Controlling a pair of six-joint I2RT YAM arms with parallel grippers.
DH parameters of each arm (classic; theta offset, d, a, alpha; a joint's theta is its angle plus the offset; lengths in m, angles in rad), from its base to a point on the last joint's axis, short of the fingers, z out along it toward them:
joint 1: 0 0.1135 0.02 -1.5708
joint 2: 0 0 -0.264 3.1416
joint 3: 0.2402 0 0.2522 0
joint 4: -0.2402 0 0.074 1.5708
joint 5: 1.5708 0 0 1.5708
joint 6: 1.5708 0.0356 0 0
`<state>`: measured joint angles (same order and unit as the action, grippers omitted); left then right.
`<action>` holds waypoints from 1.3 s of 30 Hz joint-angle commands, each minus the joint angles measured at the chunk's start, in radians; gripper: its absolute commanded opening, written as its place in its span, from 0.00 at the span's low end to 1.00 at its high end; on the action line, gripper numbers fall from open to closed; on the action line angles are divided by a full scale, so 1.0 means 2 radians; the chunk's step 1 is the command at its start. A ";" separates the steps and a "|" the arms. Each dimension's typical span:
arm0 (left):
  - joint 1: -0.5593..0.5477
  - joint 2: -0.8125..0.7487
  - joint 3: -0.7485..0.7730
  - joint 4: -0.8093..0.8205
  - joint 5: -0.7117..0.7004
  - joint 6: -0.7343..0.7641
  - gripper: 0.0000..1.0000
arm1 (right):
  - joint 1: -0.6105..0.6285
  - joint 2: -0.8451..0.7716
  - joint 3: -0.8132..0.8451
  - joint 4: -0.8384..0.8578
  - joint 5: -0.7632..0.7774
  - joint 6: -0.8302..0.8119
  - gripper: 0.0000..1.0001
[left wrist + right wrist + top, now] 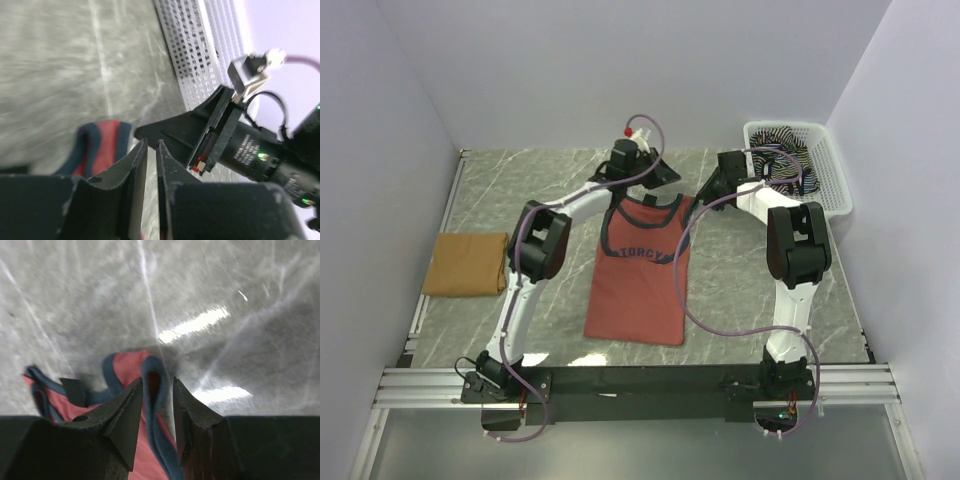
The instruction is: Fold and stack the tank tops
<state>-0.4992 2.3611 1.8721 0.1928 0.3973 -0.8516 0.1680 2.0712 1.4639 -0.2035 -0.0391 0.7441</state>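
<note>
Red tank top [638, 285] is dead centre on the grey marbled table [740, 300], spread flat, a long soft rectangle of brick-red cloth. It has dark trim round the neck and armholes and block lettering across the chest.

Over at nine o'clock sits the tan tank top [467, 263], a neat squarish fold of plain mustard fabric, well apart from the red one. Up at one o'clock is the white plastic basket [832, 175] with its grid of small holes, and the striped tank top [782, 160] is bunched inside it in thin black-and-white bands.

Both arms reach to the twelve o'clock end of the red top, at its shoulders. The left gripper [152, 145] has its wedge-shaped black fingers a hair ajar, only a thin slit with nothing between them. A red strap [102, 147] with dark edging curls on the table just beside it, toward nine o'clock.

The right gripper [157, 382] has its jaws clearly apart, and the other strap's blue-edged loop [152, 365] runs into the gap. The cloth lies limp on the stone; I see no pinch on it.
</note>
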 commanded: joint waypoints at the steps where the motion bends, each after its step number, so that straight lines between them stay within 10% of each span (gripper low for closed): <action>1: -0.010 0.045 0.039 0.010 0.018 -0.001 0.18 | -0.005 0.006 0.004 0.050 -0.004 0.024 0.38; 10: -0.020 0.120 0.101 -0.007 0.018 -0.011 0.15 | -0.007 0.039 0.030 0.050 -0.019 0.028 0.29; 17: -0.020 0.138 0.102 -0.023 -0.001 -0.012 0.13 | -0.006 0.039 0.034 0.056 -0.024 0.031 0.00; 39: -0.023 0.127 0.082 -0.030 -0.024 -0.002 0.10 | 0.044 0.063 0.142 -0.031 0.018 0.005 0.00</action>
<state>-0.5400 2.6293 2.0380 0.1463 0.3676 -0.8772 0.2520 2.1754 1.6978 -0.2604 -0.0360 0.7662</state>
